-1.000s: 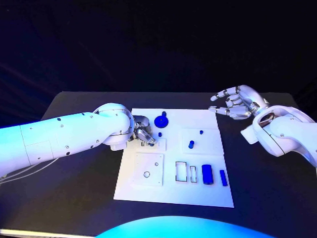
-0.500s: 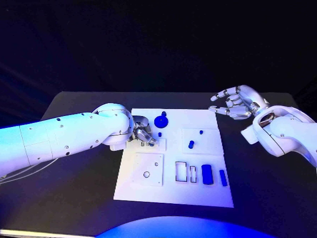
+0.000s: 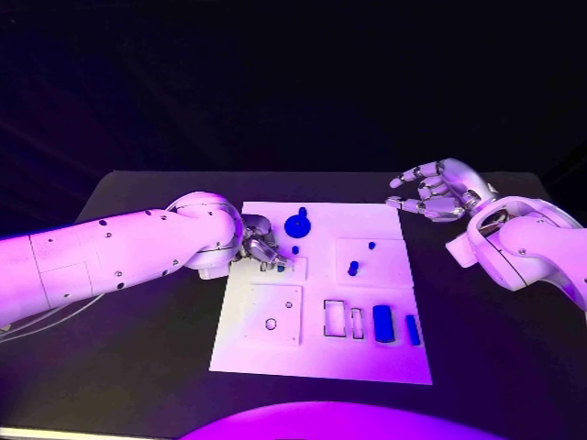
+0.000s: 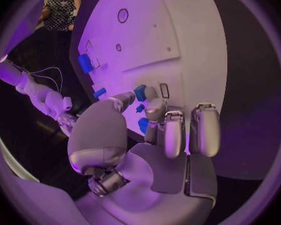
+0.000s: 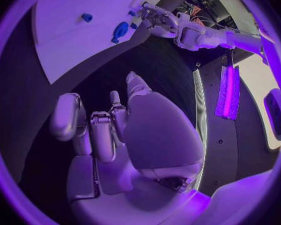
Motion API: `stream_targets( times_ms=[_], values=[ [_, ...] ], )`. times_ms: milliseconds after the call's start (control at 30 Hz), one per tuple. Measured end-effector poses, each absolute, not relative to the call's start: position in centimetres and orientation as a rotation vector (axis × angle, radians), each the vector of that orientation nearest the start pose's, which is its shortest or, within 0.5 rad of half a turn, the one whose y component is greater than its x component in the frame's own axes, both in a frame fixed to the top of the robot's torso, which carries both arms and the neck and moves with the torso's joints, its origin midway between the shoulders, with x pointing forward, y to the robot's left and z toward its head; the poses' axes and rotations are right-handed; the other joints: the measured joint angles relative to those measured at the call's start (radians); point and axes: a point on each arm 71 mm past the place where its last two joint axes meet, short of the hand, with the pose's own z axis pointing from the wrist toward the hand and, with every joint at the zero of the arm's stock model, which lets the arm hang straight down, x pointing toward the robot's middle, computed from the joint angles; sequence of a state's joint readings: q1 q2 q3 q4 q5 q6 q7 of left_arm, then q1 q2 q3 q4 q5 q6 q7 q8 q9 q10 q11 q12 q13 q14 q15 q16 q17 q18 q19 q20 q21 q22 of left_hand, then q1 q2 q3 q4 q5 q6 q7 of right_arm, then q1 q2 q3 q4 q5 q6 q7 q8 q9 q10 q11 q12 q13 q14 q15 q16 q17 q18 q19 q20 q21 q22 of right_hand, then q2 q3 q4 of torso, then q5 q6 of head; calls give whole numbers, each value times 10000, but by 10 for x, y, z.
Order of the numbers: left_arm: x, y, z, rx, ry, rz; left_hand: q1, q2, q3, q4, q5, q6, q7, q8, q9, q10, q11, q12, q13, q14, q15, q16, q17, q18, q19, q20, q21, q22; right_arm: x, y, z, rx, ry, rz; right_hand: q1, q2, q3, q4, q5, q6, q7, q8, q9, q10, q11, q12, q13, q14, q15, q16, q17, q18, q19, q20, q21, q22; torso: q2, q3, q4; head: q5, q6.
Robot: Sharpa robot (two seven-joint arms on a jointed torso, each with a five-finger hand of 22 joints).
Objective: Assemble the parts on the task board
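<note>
The white task board [image 3: 323,353] lies in the middle of the black desk [image 3: 149,275]. The left hand [image 3: 260,246] rests at the board's far left part, its fingers [image 4: 156,110] curled down together around small blue parts [image 4: 140,92]; the left wrist view shows one such piece at the fingertips, another just beside them, but whether it is pinched I cannot tell. A round blue part [image 3: 298,223] stands just beyond that hand. A blue peg [image 3: 353,268] sits mid-board, and two blue bars [image 3: 383,323] lie near the board's right edge. The right hand [image 3: 435,191] hovers above the desk off the board's far right corner, fingers spread and loosely bent, holding nothing.
</note>
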State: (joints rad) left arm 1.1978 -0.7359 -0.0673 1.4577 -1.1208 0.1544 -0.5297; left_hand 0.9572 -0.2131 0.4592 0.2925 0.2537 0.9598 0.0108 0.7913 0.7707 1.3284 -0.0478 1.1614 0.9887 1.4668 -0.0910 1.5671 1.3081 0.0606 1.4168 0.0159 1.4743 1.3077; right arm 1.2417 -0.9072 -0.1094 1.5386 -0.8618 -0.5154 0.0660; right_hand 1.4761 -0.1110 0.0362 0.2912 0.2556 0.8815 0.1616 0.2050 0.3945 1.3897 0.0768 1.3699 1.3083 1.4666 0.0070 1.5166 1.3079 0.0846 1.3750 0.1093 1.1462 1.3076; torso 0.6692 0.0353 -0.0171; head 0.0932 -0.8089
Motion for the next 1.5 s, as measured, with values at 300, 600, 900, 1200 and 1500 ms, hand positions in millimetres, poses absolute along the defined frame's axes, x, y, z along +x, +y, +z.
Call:
stream_targets(
  times_ms=[300, 600, 900, 1200, 1500],
  values=[
    [479, 186, -229, -1062, 23396, -4096, -52, -52, -168, 4, -41, 0, -1, -36, -1, 0, 0, 34, -45, 0, 0, 0, 0, -1, 0, 0, 0, -1, 483, -240, -181, 4107, 15778, 8990, -78, 4, 0, 0, 0, -28, 27, 0, 0, 0, 0, -41, 0, 0, 0, 0, -1, 0, 0, 0, -38, -1, -6, -6, 16, -27, 59],
    [492, 192, -197, -1452, 22730, -4408, 98, 47, -582, -2, -40, -665, 295, -433, -39, -782, 206, -671, -925, 0, 48, -195, -2, 0, -439, 112, -335, -407, 483, -241, -182, 4135, 15738, 8965, -115, -34, 0, 0, 0, -63, -8, 0, -10, 0, 0, -41, -2, 0, 0, 0, -2, -1, 0, 0, -65, -2, -6, -1, 12, -11, 126],
    [526, 205, -173, -1968, 22119, -3805, 696, 364, -936, 0, 19, -1363, 825, -1946, -756, -1060, 624, -585, -915, -17, 450, -241, -2, 1, -570, 438, -424, -559, 484, -242, -182, 4148, 15722, 8947, -116, -34, 0, 0, 0, -63, -8, 0, -9, 0, 0, -41, -2, 0, 0, 0, -3, -1, 0, 0, -77, -3, 11, 7, 5, -3, 184],
    [547, 209, -181, -2232, 22246, -3145, 767, 370, -993, -4, 19, -1429, 892, -2183, -878, -1096, 660, -547, -956, -7, 510, -241, -3, 2, -538, 470, -424, -565, 484, -241, -182, 4147, 15721, 8956, -116, -34, 0, 0, 59, -63, -8, -1, -9, 0, 0, -40, -2, 0, 0, 0, -4, -1, 0, 0, -77, -12, 23, 6, 12, 77, 174],
    [554, 208, -192, -2158, 22638, -2689, 810, 413, -1018, -30, 18, -1429, 891, -2183, -900, -1108, 671, -547, -956, -19, 521, -241, -4, 1, -573, 504, -424, -576, 484, -240, -182, 4121, 15709, 9001, -116, -34, 0, 0, 59, -63, -8, -1, -8, 0, 0, -40, -2, 0, 0, 0, -4, -1, 0, 0, -77, -13, 22, -6, -1, 90, 114]
  ],
)
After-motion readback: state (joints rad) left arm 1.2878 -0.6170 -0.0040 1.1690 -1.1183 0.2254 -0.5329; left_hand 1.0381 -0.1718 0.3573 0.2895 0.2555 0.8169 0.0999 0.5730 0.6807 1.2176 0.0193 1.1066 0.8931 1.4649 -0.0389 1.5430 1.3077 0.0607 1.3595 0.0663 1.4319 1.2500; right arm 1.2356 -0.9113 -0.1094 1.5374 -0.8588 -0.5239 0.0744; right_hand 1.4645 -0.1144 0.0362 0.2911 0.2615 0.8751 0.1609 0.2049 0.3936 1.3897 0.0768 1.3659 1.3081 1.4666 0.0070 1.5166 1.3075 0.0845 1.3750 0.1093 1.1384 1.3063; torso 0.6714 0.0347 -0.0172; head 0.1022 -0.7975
